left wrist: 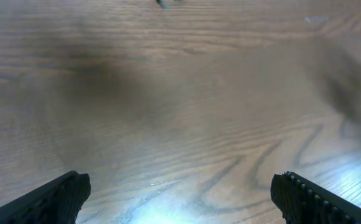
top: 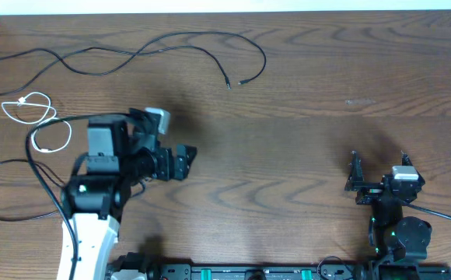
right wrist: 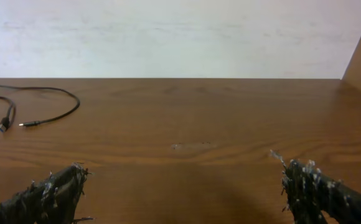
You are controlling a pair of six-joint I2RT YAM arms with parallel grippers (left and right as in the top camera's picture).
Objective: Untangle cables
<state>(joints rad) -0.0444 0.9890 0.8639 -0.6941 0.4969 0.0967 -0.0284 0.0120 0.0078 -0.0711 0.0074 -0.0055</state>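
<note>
Long black cables wind along the far left of the table, and their two plug ends lie close together. These ends also show in the right wrist view. A shorter white cable lies looped at the left edge, partly under the left arm's thick black cable. My left gripper is open and empty over bare wood, well below the plug ends; its fingers frame the left wrist view. My right gripper is open and empty at the right, far from all the cables; the right wrist view shows the same.
The left arm's body and its thick black cable lie over the table's left side. The wooden table meets a white wall at the far edge. A small pale scuff marks the wood.
</note>
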